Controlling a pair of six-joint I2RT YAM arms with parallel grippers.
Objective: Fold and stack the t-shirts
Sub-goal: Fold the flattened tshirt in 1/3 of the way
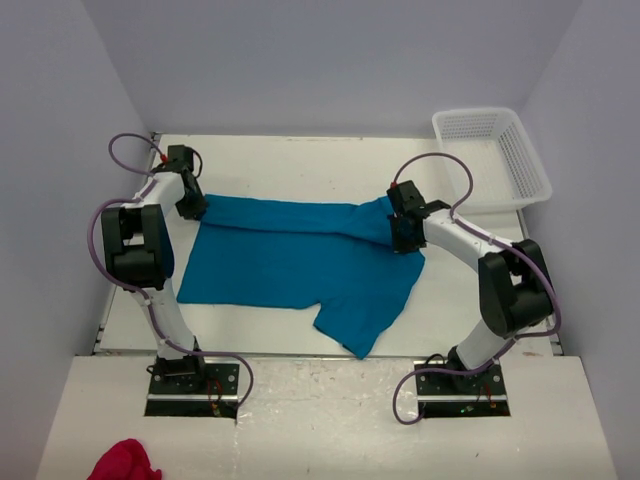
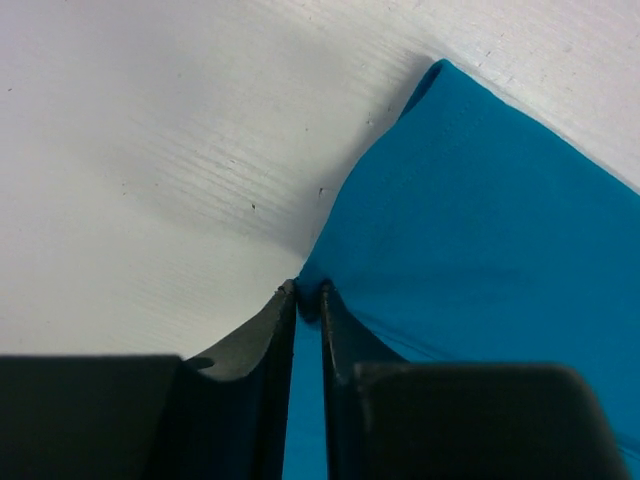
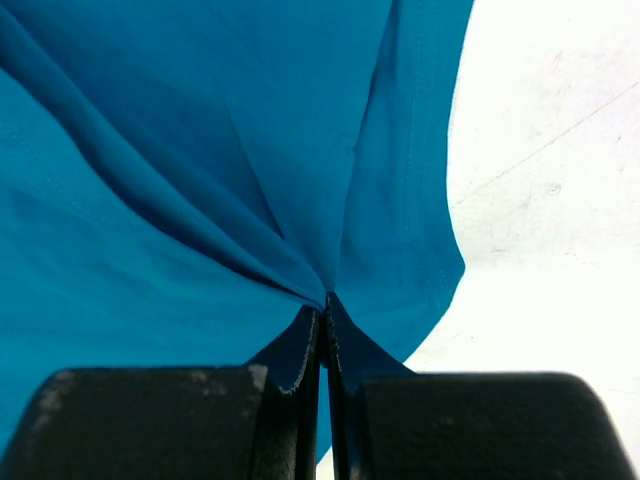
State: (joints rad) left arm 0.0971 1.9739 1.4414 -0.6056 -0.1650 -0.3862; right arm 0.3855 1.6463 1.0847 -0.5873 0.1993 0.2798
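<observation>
The place is identified as a robotics laboratory test cell. A left arm (image 1: 150,240) and a right arm (image 1: 495,275) are bolted on black base plates (image 1: 175,395) at the near edge of a white table (image 1: 300,165). Purple cables (image 1: 97,240) are looped along each arm. The table is enclosed on three sides by plain pale walls (image 1: 330,60). A single teal t-shirt (image 1: 290,260) is spread on the table, and a white plastic basket (image 1: 525,160) is set at the far right corner. A crumpled red cloth (image 1: 125,462) is seen on the near platform.
</observation>
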